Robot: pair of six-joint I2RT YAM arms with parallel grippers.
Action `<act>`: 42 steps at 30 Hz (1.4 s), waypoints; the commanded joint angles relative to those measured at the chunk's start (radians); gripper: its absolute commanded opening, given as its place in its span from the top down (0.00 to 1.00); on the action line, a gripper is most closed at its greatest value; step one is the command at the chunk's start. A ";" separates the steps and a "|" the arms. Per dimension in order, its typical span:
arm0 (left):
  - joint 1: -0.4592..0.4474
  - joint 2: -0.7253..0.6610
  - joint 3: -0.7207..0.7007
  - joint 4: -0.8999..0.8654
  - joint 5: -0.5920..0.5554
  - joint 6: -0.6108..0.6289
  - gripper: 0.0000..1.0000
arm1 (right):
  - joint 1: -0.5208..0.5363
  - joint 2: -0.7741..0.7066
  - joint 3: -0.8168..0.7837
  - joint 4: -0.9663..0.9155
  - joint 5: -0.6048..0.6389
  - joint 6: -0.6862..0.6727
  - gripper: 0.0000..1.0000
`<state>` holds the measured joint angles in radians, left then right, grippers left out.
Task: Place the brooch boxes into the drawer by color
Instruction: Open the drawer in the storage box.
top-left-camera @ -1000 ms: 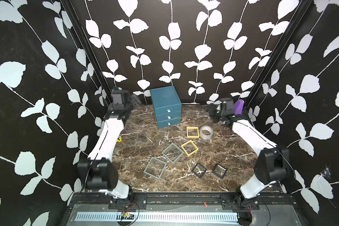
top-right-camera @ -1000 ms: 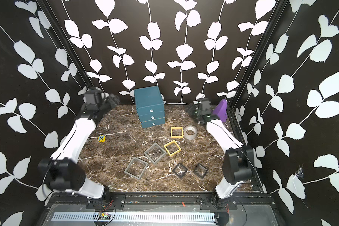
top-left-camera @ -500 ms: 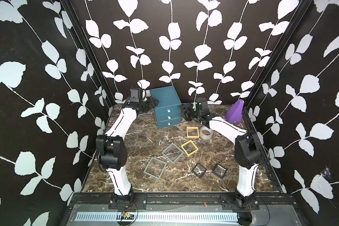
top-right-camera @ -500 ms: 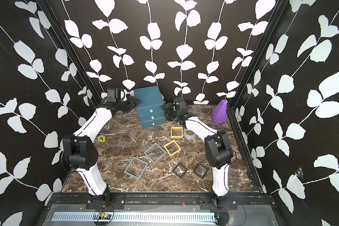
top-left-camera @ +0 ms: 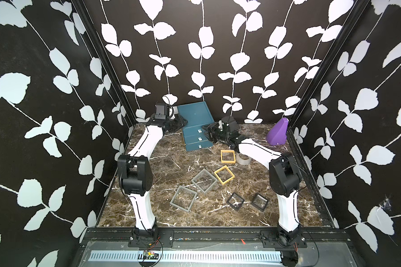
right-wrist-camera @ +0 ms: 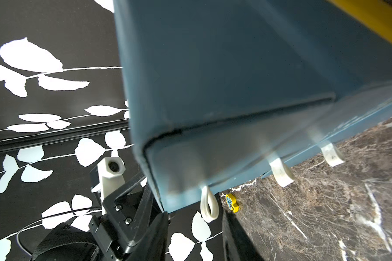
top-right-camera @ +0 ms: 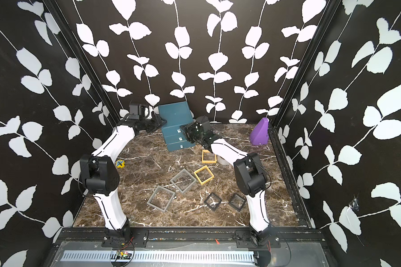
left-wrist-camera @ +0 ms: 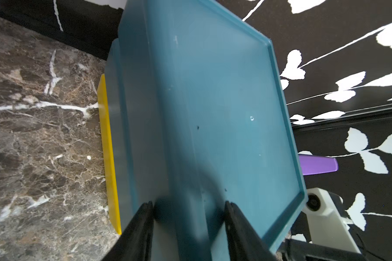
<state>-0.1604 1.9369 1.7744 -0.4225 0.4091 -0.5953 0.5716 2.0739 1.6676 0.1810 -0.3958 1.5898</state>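
Your left claw (left-wrist-camera: 188,210) astride the top rim of the teal-blue three-drawer chest (top-left-camera: 195,115) at upper centre, grip unclear, your right claw (right-wrist-camera: 195,217) spread around its top white loop pull (right-wrist-camera: 209,208), six square brooch frames (top-left-camera: 224,175) below on marble (top-left-camera: 162,164).

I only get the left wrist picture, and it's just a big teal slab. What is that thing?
Observer: A small chest of three stacked drawers, each with a pale pull on its front.
Operator: Is there anything to put in it?
Observer: Six square frames lie on the marble tabletop: two yellow frames, two grey frames, two black frames.
Operator: What's the other arm doing?
Observer: The right hand is at the top drawer, with its loop pull between the open jaws.
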 commanded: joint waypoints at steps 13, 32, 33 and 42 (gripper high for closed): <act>-0.001 0.000 0.007 -0.056 0.030 0.042 0.61 | 0.029 0.076 0.071 0.076 0.022 0.122 0.70; -0.001 0.000 0.011 -0.057 0.037 0.038 0.63 | 0.072 -0.094 -0.154 0.113 0.084 0.216 1.00; -0.002 -0.001 0.012 -0.058 0.037 0.040 0.63 | 0.075 -0.115 -0.181 0.112 0.086 0.222 1.00; -0.002 -0.002 0.011 -0.067 0.039 0.045 0.63 | 0.107 -0.301 -0.400 0.026 0.105 0.283 1.00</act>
<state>-0.1543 1.9369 1.7798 -0.4259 0.4286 -0.5743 0.6640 1.8339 1.3285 0.2195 -0.2855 1.6806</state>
